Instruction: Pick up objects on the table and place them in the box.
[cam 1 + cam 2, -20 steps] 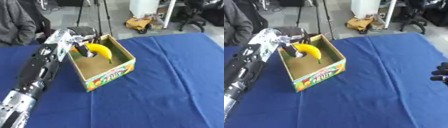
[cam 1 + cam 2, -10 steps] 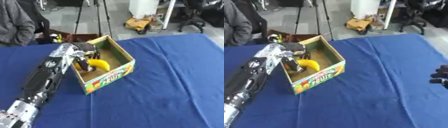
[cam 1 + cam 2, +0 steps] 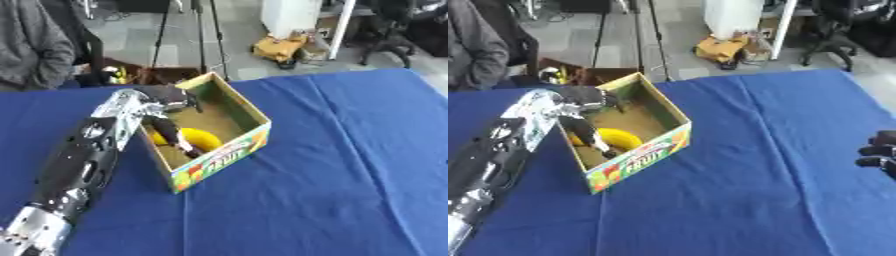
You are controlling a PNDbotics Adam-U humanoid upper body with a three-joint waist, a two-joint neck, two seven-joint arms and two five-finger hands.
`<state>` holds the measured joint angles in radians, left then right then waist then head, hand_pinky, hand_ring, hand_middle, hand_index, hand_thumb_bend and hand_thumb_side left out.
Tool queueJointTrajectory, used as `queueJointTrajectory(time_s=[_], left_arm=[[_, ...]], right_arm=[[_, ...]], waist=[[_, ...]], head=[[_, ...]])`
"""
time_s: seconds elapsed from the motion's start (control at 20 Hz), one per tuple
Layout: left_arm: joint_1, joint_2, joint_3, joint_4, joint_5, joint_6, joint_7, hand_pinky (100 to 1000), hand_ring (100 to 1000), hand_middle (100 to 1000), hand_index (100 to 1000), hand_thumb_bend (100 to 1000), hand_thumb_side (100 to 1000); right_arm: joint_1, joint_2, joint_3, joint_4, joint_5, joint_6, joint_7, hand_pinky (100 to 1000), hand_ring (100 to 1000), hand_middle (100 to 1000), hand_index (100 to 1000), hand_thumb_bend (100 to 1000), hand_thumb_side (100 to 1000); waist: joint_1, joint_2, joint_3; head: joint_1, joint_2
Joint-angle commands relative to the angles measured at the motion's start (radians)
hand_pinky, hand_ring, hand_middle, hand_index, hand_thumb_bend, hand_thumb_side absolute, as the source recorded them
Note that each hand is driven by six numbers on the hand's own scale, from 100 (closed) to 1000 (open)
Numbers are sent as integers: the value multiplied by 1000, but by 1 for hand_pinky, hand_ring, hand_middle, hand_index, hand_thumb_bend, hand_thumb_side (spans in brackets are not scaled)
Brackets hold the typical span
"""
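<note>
left hand [image 3: 171,120]: reaching into box [image 3: 229,100] from its 9 o'clock wall, fingers straight, seemingly resting on banana [image 3: 199,138] | banana: on box floor, toward the 6 o'clock end | right hand [image 3: 880,155]: at 3 o'clock edge of blue table [image 3: 341,165], fingers curled, holding nothing

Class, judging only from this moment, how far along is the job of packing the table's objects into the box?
Done: the banana lies inside the box. In hand: the left robot hand reaches into the box beside the banana, fingers straight. Left: nothing else shows on the blue table. The right robot hand idles at the right edge.
</note>
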<state>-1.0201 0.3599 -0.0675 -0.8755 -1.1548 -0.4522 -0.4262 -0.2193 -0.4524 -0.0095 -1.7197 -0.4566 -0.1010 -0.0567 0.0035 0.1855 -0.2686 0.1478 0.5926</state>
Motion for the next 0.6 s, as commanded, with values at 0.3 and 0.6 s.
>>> queueJointTrajectory(time_s=[0.3,0.6], left_arm=[[31,104,112,-232,139,58,141,731,761,748,815,667,811],[187,78,235,-362,241,155,242,680,749,728,802,533,912]], right_arm=[[5,-17,-28,-8,1,-10,-12,559,588,570,647,100,595],[3,-15,-44,-10,4,-17,-27,560,589,571,648,100,596]], waist=[[-9,-12,53],[-12,5,115]], head=[[-36,-18],[-76,-40]])
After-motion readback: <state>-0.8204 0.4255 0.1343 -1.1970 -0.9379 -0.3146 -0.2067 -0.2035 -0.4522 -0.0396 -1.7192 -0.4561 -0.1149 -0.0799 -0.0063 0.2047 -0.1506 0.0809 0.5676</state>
